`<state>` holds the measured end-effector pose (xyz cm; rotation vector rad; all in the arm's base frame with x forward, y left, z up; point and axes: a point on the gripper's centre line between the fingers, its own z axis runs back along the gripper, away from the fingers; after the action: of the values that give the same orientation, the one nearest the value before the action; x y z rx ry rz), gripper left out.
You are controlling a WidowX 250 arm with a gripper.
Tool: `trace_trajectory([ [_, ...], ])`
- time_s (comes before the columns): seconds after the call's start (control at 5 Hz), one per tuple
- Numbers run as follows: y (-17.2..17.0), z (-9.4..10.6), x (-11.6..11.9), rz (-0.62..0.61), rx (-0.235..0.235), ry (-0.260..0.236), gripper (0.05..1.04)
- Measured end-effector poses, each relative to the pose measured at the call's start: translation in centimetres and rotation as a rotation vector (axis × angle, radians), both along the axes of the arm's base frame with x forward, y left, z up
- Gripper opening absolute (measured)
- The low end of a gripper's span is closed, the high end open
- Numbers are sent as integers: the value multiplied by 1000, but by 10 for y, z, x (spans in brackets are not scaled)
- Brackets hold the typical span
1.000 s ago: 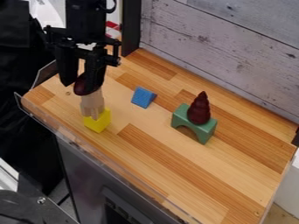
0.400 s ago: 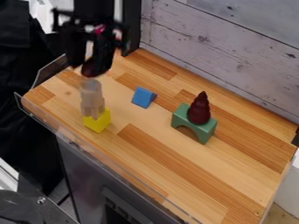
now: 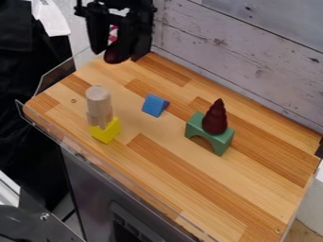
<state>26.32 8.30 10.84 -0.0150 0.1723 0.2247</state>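
The gripper (image 3: 114, 51) hangs over the table's far left corner, shut on a dark red rounded piece (image 3: 115, 55), held clear of the tabletop. Below and a little to the left stands a pale wooden piece (image 3: 99, 100), cylindrical at its top, upright on a yellow block (image 3: 108, 132). A blue triangular block (image 3: 154, 105) lies to the right of that stack. Farther right, a dark red ridged cone (image 3: 215, 119) stands point up on a green arch block (image 3: 219, 142).
The wooden tabletop (image 3: 208, 189) has a clear plastic edging (image 3: 120, 176) along its front and left sides. A whitewashed plank wall (image 3: 246, 61) rises behind, with a dark post at its left end.
The gripper has moved up and to the right, away from above the pale piece, carrying the dark red rounded piece. The blocks on the table have stayed in place.
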Motion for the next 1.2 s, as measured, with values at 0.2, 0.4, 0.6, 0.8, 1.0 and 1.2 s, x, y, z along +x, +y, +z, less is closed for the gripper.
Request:
trace_trajectory([
  [0.2,9,-34,18,30,19,27,495],
  [0.4,15,-62,32,37,38,16,494],
  [0.6,19,-83,44,66,37,23,494],
  [0.8,20,-95,50,76,19,39,495],
  [1.0,21,-100,48,77,21,47,495],
  [1.2,22,-100,46,79,13,57,573],
])
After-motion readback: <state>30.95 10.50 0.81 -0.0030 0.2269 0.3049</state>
